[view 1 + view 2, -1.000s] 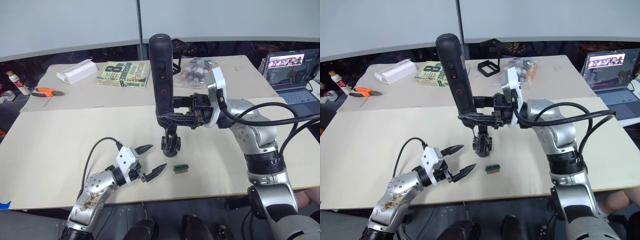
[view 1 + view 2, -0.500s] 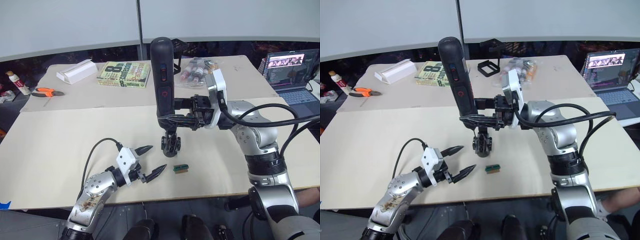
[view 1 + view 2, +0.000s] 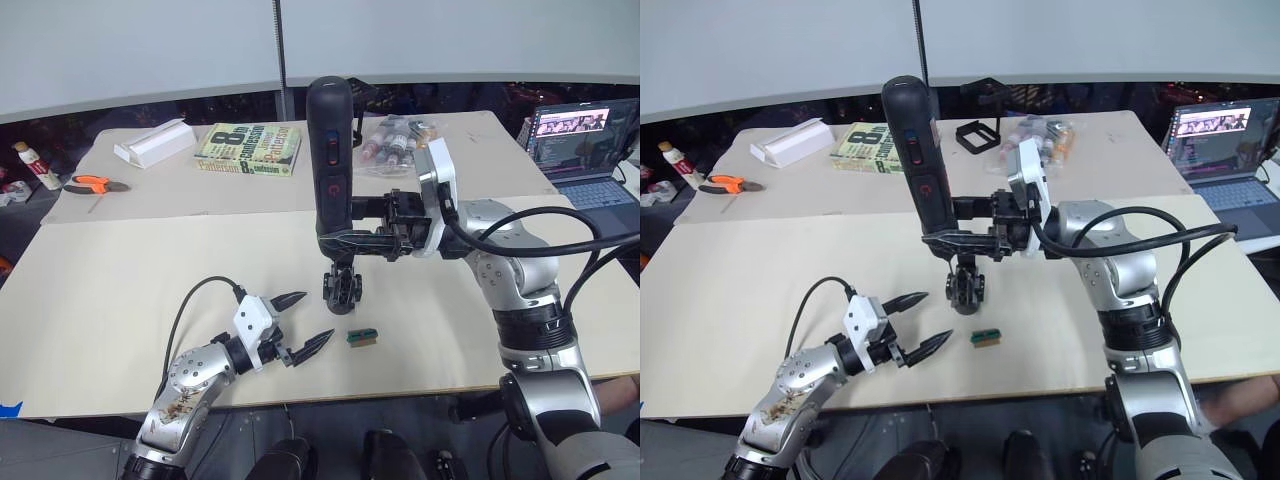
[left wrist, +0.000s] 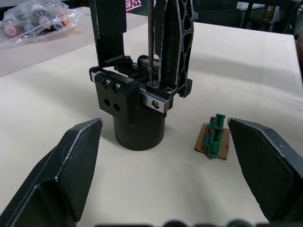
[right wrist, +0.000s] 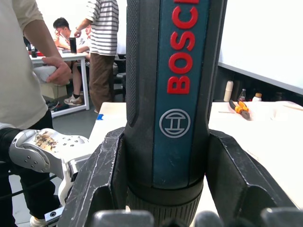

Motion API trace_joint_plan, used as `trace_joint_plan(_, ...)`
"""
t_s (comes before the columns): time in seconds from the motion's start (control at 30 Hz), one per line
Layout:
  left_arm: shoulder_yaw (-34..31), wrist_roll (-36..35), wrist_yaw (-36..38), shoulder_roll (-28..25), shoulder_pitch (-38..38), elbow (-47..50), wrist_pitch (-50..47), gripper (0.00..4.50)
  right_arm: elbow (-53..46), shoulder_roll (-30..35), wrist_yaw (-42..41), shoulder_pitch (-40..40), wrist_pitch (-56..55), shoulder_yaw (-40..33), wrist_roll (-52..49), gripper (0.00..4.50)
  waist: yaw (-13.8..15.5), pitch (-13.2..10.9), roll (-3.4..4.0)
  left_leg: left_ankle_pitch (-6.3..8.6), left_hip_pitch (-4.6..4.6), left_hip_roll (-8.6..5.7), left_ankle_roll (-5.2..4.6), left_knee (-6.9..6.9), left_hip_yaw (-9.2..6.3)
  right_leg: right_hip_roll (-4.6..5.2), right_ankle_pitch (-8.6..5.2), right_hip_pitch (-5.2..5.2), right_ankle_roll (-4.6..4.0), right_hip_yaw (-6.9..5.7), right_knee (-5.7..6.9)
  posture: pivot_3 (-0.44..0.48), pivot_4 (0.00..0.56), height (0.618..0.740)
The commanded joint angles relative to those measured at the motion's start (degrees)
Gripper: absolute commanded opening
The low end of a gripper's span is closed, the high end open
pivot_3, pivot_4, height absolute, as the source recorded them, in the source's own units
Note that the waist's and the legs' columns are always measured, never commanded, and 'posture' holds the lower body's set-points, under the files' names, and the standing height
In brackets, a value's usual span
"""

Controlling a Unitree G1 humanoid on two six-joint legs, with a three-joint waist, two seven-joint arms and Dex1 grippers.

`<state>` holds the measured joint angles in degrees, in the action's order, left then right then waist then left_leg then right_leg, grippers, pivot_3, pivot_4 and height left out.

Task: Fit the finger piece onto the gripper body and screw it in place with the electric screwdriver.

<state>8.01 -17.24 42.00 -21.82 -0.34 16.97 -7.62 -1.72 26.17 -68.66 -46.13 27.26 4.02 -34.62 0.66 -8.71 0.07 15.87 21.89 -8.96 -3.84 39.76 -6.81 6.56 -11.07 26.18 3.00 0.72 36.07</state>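
Both arms in view. My right gripper is clamped on the electric screwdriver, held upright, bit down on the gripper body mid-table. Finger piece stands on the body beside the bit. My left gripper hovers spread apart, empty, near a small green block.

Your right gripper, at frame centre, is closed around the electric screwdriver, held upright. Your left gripper, lower left, has its fingers spread apart.
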Motion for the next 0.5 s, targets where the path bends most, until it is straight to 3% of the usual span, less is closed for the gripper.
trace_joint_plan(0.03,-0.1,-0.3,0.0,0.1,0.1,1.4,0.9,4.50,-1.8,1.0,-0.5,0.4,-0.2,-1.2,-0.6,1.93,0.0,0.0,0.00,0.00,0.00,0.00,0.00,0.00,0.00,0.00,0.00,0.00,0.00,0.00,0.00,0.000,0.150,0.740)
trace_joint_plan(0.5,-0.2,-0.3,-0.1,0.1,-0.1,1.2,0.8,4.50,-1.7,1.5,-0.4,0.3,-0.1,-1.2,-0.8,1.93,0.0,0.0,0.00,0.00,0.00,0.00,0.00,0.00,0.00,0.00,0.00,0.00,0.00,0.00,0.00,0.000,0.150,0.740)
